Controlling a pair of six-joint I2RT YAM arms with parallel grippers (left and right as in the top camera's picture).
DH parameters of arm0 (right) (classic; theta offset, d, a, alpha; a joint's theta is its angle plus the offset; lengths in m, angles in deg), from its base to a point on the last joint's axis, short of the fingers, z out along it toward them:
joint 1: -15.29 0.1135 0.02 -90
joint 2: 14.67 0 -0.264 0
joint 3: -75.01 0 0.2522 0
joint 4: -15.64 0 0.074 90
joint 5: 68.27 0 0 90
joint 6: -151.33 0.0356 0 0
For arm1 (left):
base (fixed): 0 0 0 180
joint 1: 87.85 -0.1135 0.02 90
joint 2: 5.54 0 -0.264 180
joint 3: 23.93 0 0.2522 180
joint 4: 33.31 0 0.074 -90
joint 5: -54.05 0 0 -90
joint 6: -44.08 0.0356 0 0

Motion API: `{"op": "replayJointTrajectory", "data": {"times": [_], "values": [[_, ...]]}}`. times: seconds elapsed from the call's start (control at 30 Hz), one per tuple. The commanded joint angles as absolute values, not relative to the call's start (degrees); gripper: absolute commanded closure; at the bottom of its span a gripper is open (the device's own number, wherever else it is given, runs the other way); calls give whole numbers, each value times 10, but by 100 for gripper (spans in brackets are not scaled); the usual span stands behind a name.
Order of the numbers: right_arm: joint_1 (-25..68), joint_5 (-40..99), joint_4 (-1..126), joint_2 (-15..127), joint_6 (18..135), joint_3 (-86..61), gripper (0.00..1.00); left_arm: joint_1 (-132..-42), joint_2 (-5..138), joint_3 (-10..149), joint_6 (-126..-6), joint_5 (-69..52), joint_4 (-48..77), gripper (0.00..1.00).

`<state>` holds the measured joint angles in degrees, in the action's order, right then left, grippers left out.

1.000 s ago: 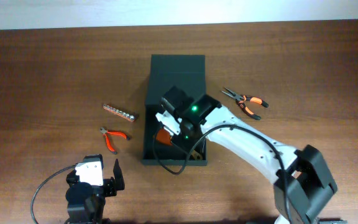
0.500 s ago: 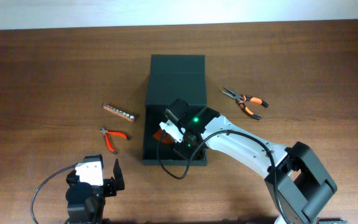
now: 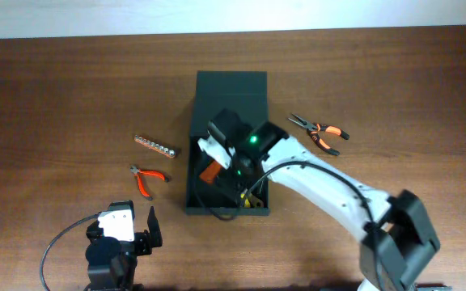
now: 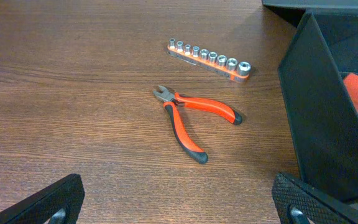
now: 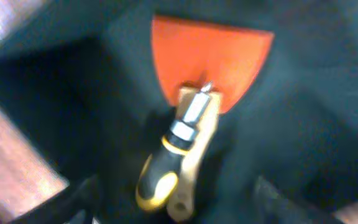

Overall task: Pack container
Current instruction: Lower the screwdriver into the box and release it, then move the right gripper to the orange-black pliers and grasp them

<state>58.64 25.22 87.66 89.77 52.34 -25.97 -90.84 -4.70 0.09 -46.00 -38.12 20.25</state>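
The container is a dark, nearly black box at the table's middle, its flap lid laid open at the far end. Inside lie an orange scraper with a pale wooden handle and a black-and-yellow screwdriver, side by side. My right gripper hovers over them inside the box, its jaws wide apart and touching neither. In the overhead view the right gripper covers the box's middle. My left gripper rests open near the table's front edge, nothing between its fingers.
Orange-handled cutters and a rail of sockets lie on the wood left of the box. Long-nose pliers lie to its right. The box's near wall stands close to my left gripper's right finger.
My right gripper dipped into the box, opened its jaws and let go of the screwdriver, then drew back up a little. The left arm has not moved.
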Motion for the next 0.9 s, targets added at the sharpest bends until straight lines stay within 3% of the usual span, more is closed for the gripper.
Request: {"op": "replayJointTrajectory", "data": {"times": [0.0,0.03,0.47,0.87], "values": [[563,173,911,837,523,-331,7,-911,-52,-2,-465,-381,201,1],[545,159,919,826,522,-343,1,-911,-52,-2,-465,-381,201,1],[249,276,990,856,427,-413,2,-911,-52,-2,-465,-382,201,1],[219,273,1006,995,357,-413,2,-911,-52,-2,-465,-381,201,1]]}}
